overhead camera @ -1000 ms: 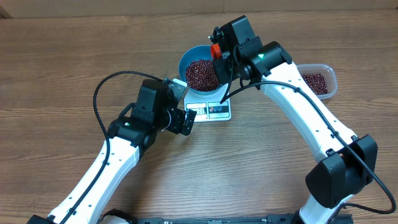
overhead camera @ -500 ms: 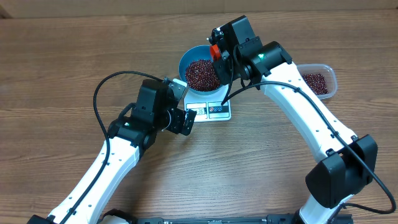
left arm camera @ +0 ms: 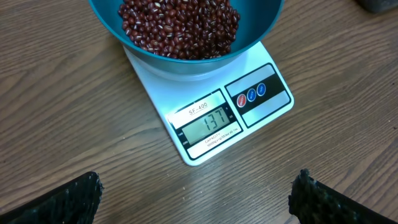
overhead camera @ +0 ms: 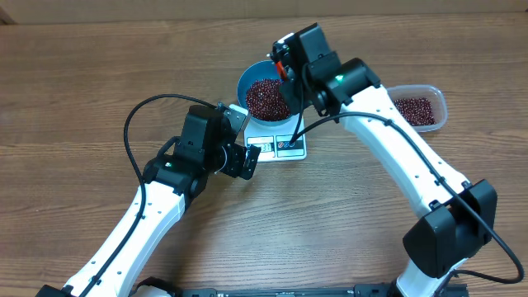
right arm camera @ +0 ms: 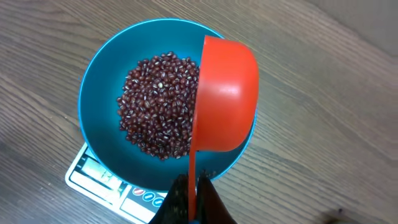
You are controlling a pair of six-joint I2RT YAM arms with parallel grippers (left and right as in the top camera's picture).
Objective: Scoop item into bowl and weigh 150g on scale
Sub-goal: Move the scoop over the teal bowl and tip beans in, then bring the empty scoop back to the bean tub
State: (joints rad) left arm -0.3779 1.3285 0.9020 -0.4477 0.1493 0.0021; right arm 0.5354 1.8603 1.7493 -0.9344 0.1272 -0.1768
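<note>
Overhead: small dark red-brown beans [overhead camera: 266, 97] fill a deep bright-blue bowl [overhead camera: 244, 82] on the flat white rectangular scale [overhead camera: 279, 147]. Left wrist: left jaws spread wide; the scale display reads 137. Right wrist: right jaws pinch a tilted orange-red plastic scoop [right arm camera: 227, 93] by its handle, above the bowl.

Dark red-brown beans [left arm camera: 180, 25] heaped in the deep blue bowl [left arm camera: 260, 22] — upright on the white scale [left arm camera: 268, 107] — display [left arm camera: 208, 121] 137

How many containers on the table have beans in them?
2: the blue bowl on the scale, and the clear tub to its right. Inside of the red scoop is hidden.
</note>
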